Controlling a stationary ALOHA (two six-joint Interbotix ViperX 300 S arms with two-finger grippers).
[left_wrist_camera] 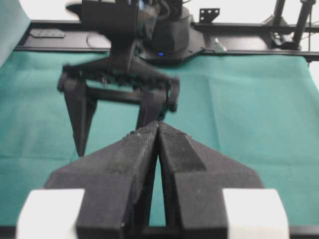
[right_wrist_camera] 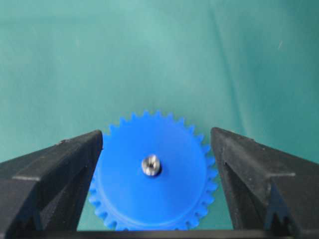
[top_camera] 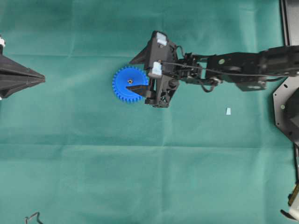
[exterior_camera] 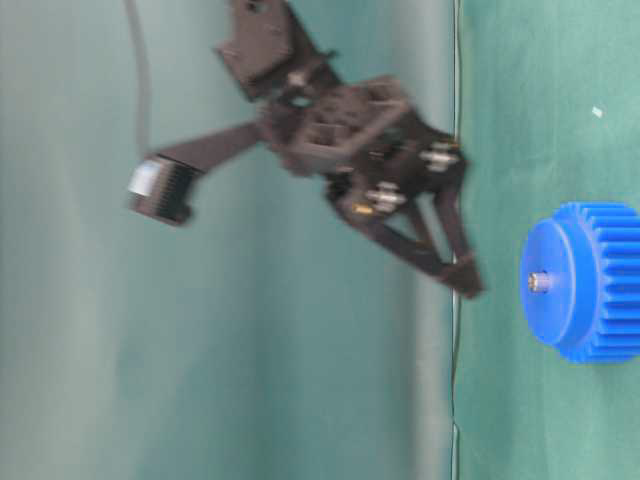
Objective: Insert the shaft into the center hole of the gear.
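Note:
The blue gear lies flat on the green cloth. The silvery shaft stands in its center hole, with only its top end showing. My right gripper is open just above the gear. Its two black fingers flank the gear without touching it, and nothing is held between them. In the table-level view the shaft pokes out of the gear, and one right finger is a little way off it. My left gripper rests far left, shut and empty.
A small pale wedge-shaped scrap lies on the cloth right of the gear, clear of the right arm. Black frame plates line the right edge. A thin bent wire sits at the bottom left corner.

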